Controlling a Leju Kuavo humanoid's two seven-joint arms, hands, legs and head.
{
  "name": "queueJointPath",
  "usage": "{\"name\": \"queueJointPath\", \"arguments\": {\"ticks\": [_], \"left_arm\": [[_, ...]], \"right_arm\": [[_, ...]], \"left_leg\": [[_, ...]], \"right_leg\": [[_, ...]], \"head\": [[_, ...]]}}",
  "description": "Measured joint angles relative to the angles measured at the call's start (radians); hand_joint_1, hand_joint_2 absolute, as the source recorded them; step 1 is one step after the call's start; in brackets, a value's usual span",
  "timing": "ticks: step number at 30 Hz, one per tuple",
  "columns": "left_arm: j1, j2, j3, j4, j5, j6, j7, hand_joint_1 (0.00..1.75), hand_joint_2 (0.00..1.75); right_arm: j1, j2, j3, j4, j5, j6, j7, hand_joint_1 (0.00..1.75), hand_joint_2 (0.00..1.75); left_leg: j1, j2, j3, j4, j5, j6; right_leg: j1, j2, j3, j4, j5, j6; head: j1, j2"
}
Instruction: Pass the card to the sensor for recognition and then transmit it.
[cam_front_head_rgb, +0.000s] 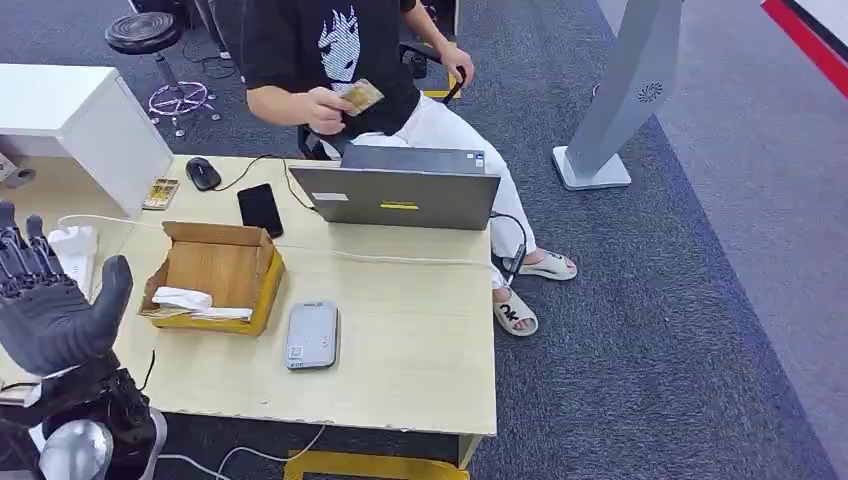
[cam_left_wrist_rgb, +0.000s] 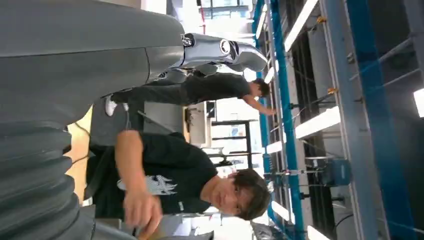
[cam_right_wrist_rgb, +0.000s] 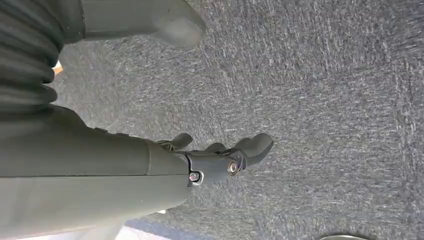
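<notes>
Card (cam_front_head_rgb: 362, 96) is in the person's hand (cam_front_head_rgb: 325, 110), held up above and behind the laptop (cam_front_head_rgb: 400, 190), well apart from the robot. So the robot doesn't have it yet. Sensor, prob. the flat grey reader (cam_front_head_rgb: 312, 335), lies on the surface (cam_front_head_rgb: 420, 350) just beside the cardboard box (cam_front_head_rgb: 215, 275), w/ nothing on it. Judgement: task at the very start. Handover not done, scan not done, pass-on not done.

Left hand (cam_front_head_rgb: 50, 300) is raised at the surface's near-left corner, palm up toward the person, fingers spread, thumb out, holding nothing; looks ready to receive. Right hand (cam_right_wrist_rgb: 220, 157) hangs over grey carpet, fingers partly curled, nothing in them; it's open.

Writing: reader has a small white label at one corner, too small to read. Laptop lid carries a yellow strip sticker and a white one, text unreadable. Person's black tee has a white graphic, no legible words. More cards (cam_front_head_rgb: 160, 192) lie in a stack near the mouse (cam_front_head_rgb: 203, 172); black phone (cam_front_head_rgb: 260, 208) beside it, screen dark.
</notes>
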Motion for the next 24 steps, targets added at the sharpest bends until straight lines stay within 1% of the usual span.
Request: {"name": "queueJointPath", "arguments": {"ticks": [15, 18, 20, 23, 24], "left_arm": [[-0.027, 0.015, -0.023, 0.041, -0.001, 0.003, 0.003, 0.00, 1.75], [-0.031, 0.022, -0.030, 0.047, -0.014, 0.006, 0.016, 0.00, 1.75], [-0.043, 0.039, -0.043, 0.058, -0.038, -0.007, 0.050, 0.00, 1.75], [-0.068, 0.083, -0.077, 0.082, -0.088, -0.054, 0.130, 0.00, 1.75], [-0.077, 0.095, -0.086, 0.087, -0.103, -0.066, 0.148, 0.00, 1.75]], "right_arm": [[0.000, -0.007, 0.000, 0.014, -0.001, 0.000, 0.000, 0.00, 1.75], [-0.001, -0.009, 0.000, 0.018, -0.002, -0.002, -0.002, 0.00, 1.75], [-0.002, -0.013, 0.000, 0.023, -0.003, -0.004, -0.003, 0.00, 1.75], [-0.002, -0.019, 0.000, 0.034, -0.009, -0.006, -0.004, 0.00, 1.75], [-0.001, -0.021, 0.000, 0.037, -0.009, -0.006, -0.004, 0.00, 1.75]], "left_leg": [[0.000, 0.000, 0.000, 0.000, 0.000, 0.000], [0.000, 0.000, 0.000, 0.000, 0.000, 0.000], [0.000, 0.000, 0.000, 0.000, 0.000, 0.000], [0.000, 0.000, 0.000, 0.000, 0.000, 0.000], [0.000, 0.000, 0.000, 0.000, 0.000, 0.000]], "right_leg": [[0.000, 0.000, -0.001, 0.000, 0.000, 0.000], [0.000, 0.000, -0.001, 0.000, 0.000, 0.000], [0.000, 0.000, -0.001, 0.000, 0.000, 0.000], [0.000, 0.000, -0.001, 0.000, 0.000, 0.000], [0.000, 0.000, -0.001, 0.001, 0.000, 0.000]], "head": [[0.000, 0.000], [0.000, 0.000], [0.000, 0.000], [0.000, 0.000], [0.000, 0.000]]}}
